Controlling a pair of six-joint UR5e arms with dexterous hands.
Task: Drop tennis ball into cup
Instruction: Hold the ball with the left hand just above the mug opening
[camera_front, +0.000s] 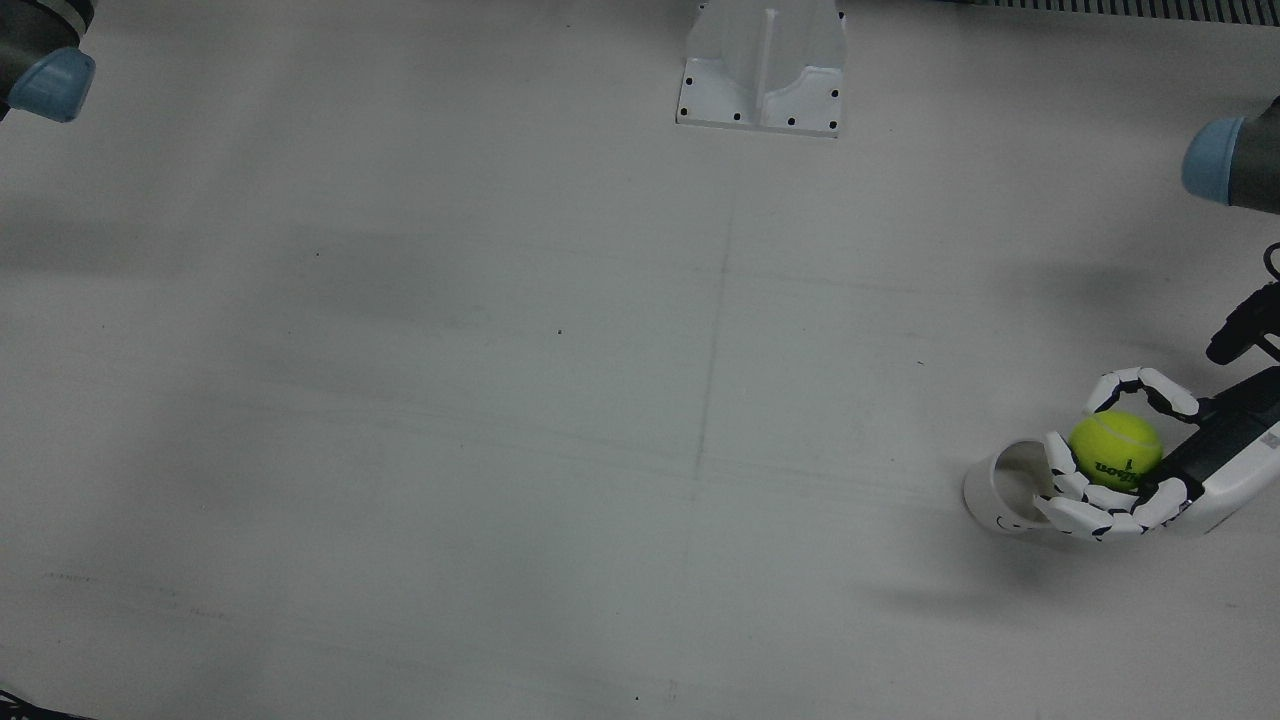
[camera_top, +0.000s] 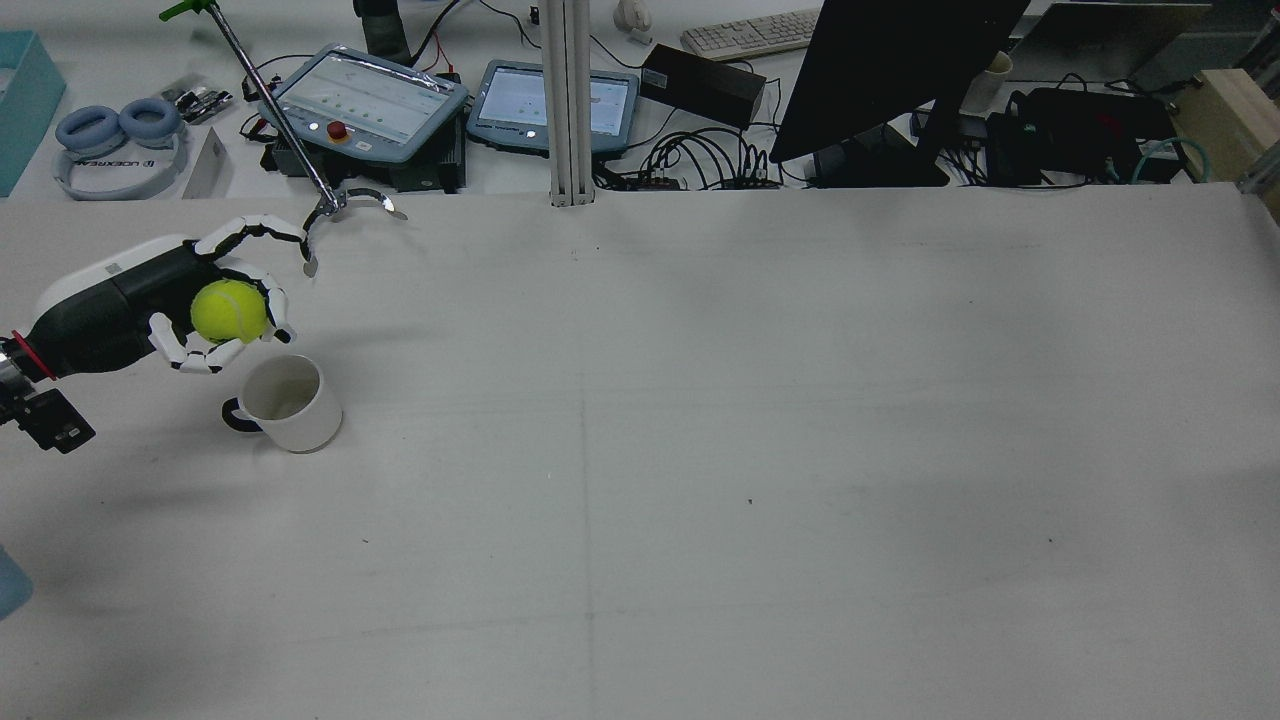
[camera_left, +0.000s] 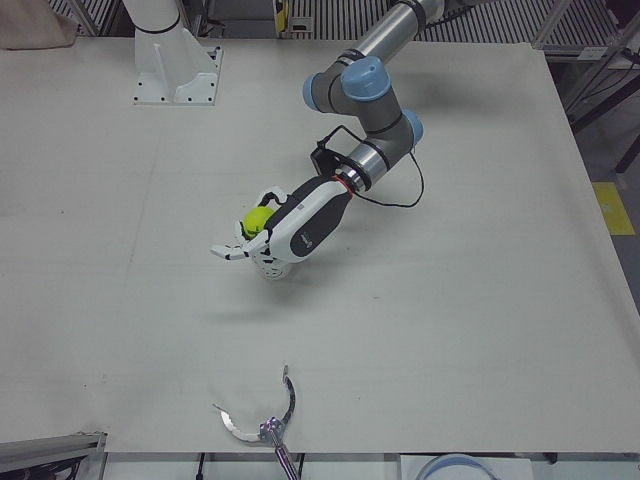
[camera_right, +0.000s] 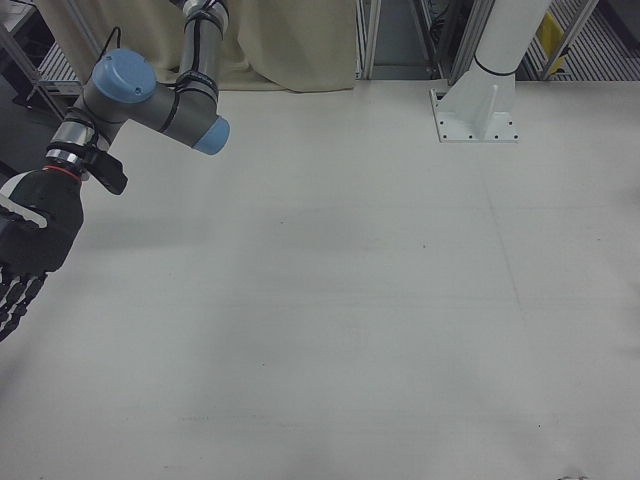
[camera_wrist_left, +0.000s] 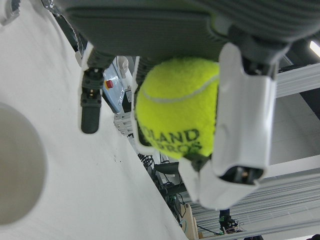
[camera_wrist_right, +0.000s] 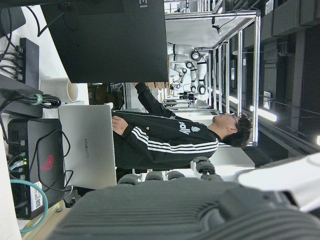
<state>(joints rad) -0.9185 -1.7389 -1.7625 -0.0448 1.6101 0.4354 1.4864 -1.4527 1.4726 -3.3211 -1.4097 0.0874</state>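
The tennis ball sits in the palm of the left hand, with the fingers curled around it so that the hand holds it above the table. The white cup stands upright on the table, just beside and below the ball, partly under the fingertips. The right hand hangs at the table's far side, holding nothing, its fingers straight and apart.
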